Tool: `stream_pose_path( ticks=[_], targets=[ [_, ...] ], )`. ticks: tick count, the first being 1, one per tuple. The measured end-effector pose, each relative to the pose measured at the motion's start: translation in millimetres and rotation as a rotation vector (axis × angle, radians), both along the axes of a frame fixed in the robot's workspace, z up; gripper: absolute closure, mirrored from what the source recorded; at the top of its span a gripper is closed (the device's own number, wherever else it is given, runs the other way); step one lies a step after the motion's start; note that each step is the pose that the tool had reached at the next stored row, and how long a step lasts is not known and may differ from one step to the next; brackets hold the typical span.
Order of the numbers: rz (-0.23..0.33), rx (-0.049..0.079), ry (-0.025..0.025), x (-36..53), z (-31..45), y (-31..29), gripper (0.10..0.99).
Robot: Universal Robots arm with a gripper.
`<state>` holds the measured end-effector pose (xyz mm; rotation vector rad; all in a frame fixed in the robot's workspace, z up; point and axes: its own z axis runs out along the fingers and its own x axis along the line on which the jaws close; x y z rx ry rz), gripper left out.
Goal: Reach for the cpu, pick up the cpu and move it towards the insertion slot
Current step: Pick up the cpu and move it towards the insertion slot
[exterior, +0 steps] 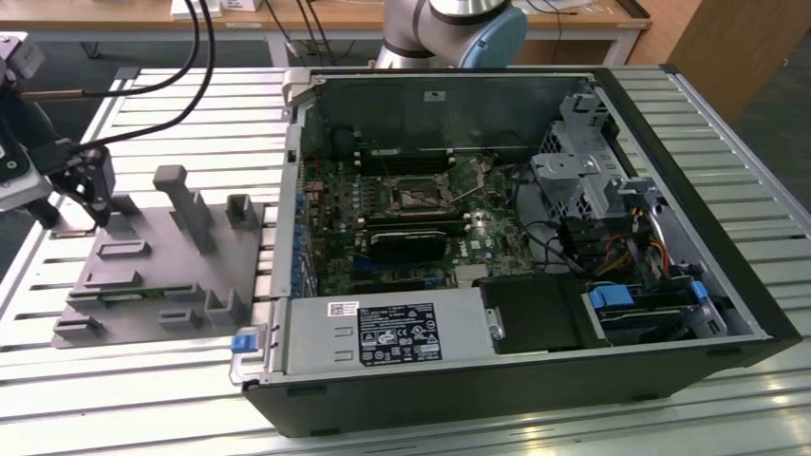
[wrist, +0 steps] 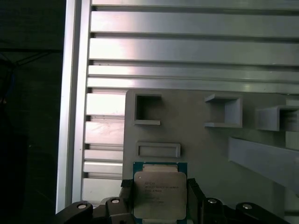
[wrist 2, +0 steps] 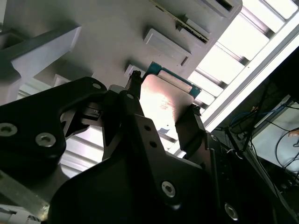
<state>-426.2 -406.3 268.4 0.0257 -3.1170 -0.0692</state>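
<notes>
The cpu [wrist: 160,193] is a small square chip with a silvery top and a green rim. It sits between my two black fingers, which press on its opposite sides, over the grey fixture [wrist: 205,154]. In the second wrist view the cpu [wrist 2: 164,103] shows its shiny face, with my gripper [wrist 2: 163,93] shut on its edges. In the exterior view my gripper [exterior: 72,211] hangs over the far corner of the fixture [exterior: 152,275] at the exterior view's left. The insertion slot [exterior: 416,195], a black socket in a metal frame, lies inside the open computer case, far from my gripper.
The open computer case [exterior: 685,190] fills the exterior view's middle and right, with a drive cage, cables and a power supply [exterior: 380,332]. Upright grey posts [exterior: 190,204] rise from the fixture beside my gripper. The table is made of slatted aluminium [wrist: 187,51].
</notes>
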Motion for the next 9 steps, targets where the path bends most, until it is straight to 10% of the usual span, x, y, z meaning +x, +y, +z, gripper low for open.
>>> stream_pose_path(
  ticks=[9],
  targets=[
    [0.0, 0.0, 0.0001, 0.0, 8.2, 0.1, 0.541]
  ],
)
